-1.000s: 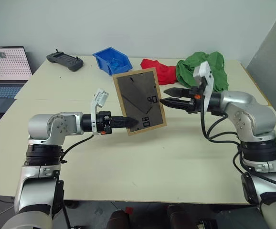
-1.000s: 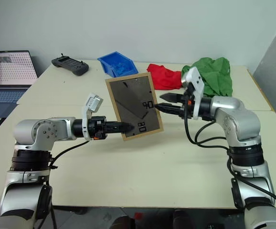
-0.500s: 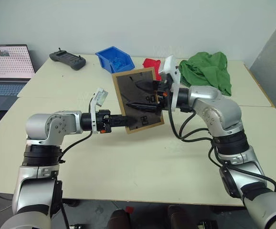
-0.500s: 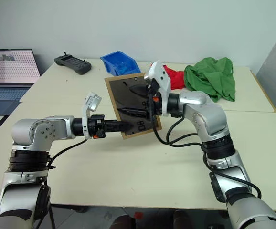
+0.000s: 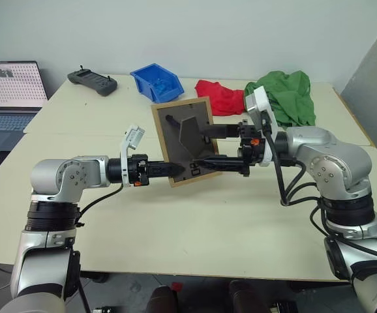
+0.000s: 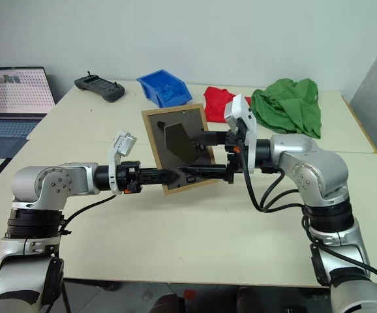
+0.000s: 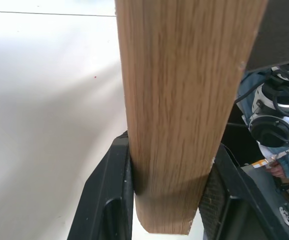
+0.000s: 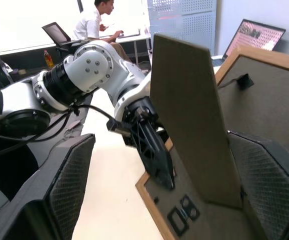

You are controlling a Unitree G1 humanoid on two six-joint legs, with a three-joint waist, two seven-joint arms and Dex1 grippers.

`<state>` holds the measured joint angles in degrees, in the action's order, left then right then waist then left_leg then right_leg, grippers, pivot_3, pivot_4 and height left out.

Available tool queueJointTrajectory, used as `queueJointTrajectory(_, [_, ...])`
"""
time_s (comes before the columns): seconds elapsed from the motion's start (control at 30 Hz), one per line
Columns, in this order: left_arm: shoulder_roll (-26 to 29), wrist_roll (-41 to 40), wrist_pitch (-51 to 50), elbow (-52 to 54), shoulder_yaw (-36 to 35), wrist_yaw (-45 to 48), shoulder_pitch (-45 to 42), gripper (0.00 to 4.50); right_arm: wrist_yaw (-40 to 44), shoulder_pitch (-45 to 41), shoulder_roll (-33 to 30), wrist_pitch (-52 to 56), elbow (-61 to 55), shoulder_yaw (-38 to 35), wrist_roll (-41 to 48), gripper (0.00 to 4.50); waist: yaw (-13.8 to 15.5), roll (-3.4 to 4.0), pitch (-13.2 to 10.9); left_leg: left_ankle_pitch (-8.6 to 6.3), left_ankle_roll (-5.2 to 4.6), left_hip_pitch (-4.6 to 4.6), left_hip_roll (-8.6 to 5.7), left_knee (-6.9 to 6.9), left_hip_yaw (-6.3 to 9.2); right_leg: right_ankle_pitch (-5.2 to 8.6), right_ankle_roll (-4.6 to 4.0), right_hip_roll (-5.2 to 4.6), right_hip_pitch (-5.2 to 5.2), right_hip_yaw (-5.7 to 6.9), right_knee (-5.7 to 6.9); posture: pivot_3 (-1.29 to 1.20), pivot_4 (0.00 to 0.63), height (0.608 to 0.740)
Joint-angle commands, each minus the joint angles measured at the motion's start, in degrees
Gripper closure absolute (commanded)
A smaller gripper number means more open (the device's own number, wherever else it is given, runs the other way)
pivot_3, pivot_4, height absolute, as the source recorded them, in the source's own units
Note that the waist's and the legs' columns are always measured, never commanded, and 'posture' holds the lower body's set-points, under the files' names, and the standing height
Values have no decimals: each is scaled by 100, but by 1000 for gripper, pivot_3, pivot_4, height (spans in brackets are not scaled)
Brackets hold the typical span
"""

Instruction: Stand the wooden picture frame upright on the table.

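Left pincer [image 5: 175,169] pinches the left edge of the wooden picture frame [image 5: 182,141], holding it tilted above the bench [image 5: 195,222], dark back board toward the head camera. Right pincer [image 5: 201,147] is spread wide, its 2 fingers [image 5: 218,162] straddling the fold-out stand [image 5: 190,137], which juts out from the back board. The frame hangs off the bench, roughly mid-way across it.

Judging from this, the main risk is the narrow single-edge grip: any nudge from the right pincer against the stand could pivot the frame in the left pincer or knock it loose. If the stand is not swung out far enough, the frame would likely topple once set down.
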<state>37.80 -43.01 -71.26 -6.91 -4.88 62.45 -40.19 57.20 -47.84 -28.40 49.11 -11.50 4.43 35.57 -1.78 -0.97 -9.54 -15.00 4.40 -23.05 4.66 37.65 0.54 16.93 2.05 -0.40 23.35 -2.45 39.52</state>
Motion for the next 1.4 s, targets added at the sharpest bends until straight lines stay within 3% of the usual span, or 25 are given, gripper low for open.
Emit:
queueJointTrajectory(0.03, [30, -537, -564, 219, -365, -59, -73, 3215, -42, 72, -434, -932, 310, -366, -527, 39, -1, -1, -1, 0, 0, 0, 0, 0, 0, 0, 0, 0, 0, 0, -1, 0, 150, 740])
queueJointTrajectory(0.17, [-9, -1252, -1974, 188, -581, -294, -108, 3215, -371, 365, -918, -4653, 1378, -63, -2533, 39, -1, -3, -1, -3, -5, -2, -1, 1, 0, 1, 2, 0, -1, 0, -8, 0, 150, 740])
queueJointTrajectory(0.3, [237, -2670, -2124, -247, -301, -750, -126, 3215, -1800, 402, -1349, -9149, 2972, 511, -4917, 39, -20, -18, -15, -4, -7, -1, -3, 1, -7, 4, 7, -3, -1, -6, -9, 0, 150, 740])
queueJointTrajectory(0.43, [306, -3648, -2124, -314, -157, -1396, -72, 3215, -3424, 189, -1275, -11233, 4004, 766, -6614, 39, -71, -19, -16, -3, -4, 6, 2, -1, -12, 4, 6, -2, 1, -13, -1, 0, 150, 740])
queueJointTrajectory(0.57, [383, -4523, -2124, -179, -11, -1994, 113, 3215, -4807, -124, -929, -11774, 4287, 812, -7718, 39, -131, -19, -17, 11, 19, 7, 2, 8, -18, 3, 5, -3, 7, -22, 15, 0, 150, 740])
queueJointTrajectory(0.77, [420, -5208, -2099, 31, -27, -2734, 471, 3215, -5830, -487, -657, -11697, 4437, 798, -8191, 39, -134, -20, -17, 13, 23, 11, 0, 12, -19, 7, -2, -9, 6, -22, 29, 0, 150, 740])
queueJointTrajectory(1.0, [535, -5768, -1825, -7, -17, -3284, 559, 3215, -6300, -460, -979, -11720, 4909, 930, -8282, 39, -55, -24, -19, 12, 22, 11, -8, 16, -22, 7, -2, -20, 2, -20, 28, 0, 150, 740])
queueJointTrajectory(1.4, [592, -6224, -1634, 398, 432, -3484, 778, 3215, -6871, -682, -806, -11922, 4204, 1450, -9050, 39, -84, -24, -19, 12, 22, 15, -8, 15, -22, 7, -2, -18, 2, -22, 33, 0, 150, 740])
